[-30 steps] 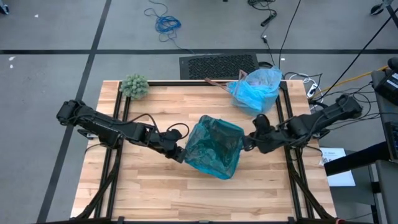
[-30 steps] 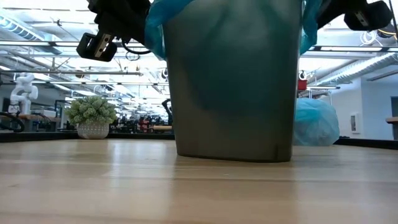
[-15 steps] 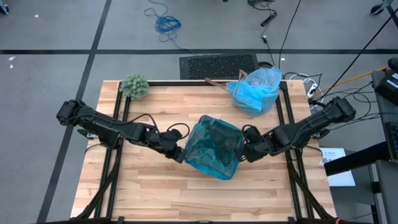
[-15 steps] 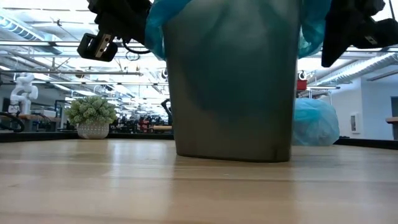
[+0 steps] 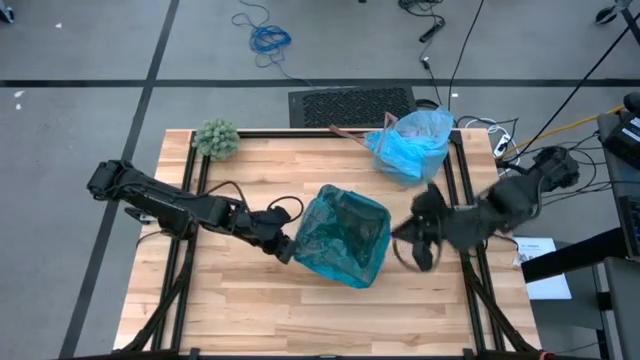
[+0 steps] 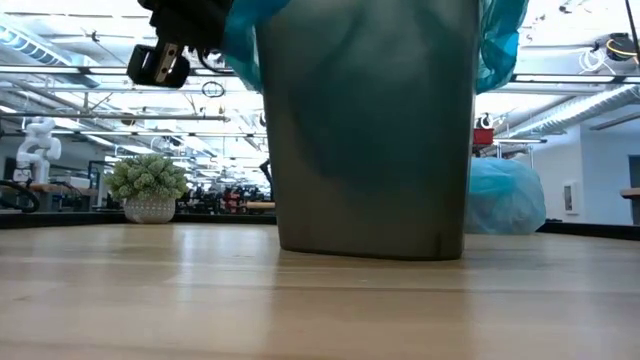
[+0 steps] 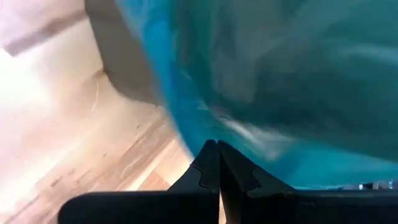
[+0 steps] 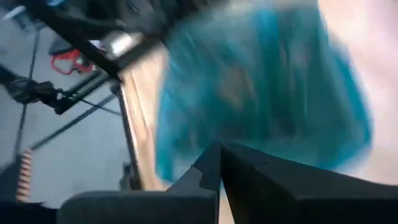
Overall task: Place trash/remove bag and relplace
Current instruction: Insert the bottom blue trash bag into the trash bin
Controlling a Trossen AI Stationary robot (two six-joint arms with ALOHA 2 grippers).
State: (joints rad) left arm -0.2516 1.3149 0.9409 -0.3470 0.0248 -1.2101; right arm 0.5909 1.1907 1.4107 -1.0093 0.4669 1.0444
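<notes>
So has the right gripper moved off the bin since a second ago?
Yes. In the high view the right gripper, shut, has swung away from the teal-lined bin toward the table's right rail; a gap now shows between them.

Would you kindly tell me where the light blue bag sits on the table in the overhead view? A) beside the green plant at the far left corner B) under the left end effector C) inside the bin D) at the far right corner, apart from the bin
D: the light blue bag lies bunched at the table's far right corner, clear of the teal-lined bin in the middle.
</notes>
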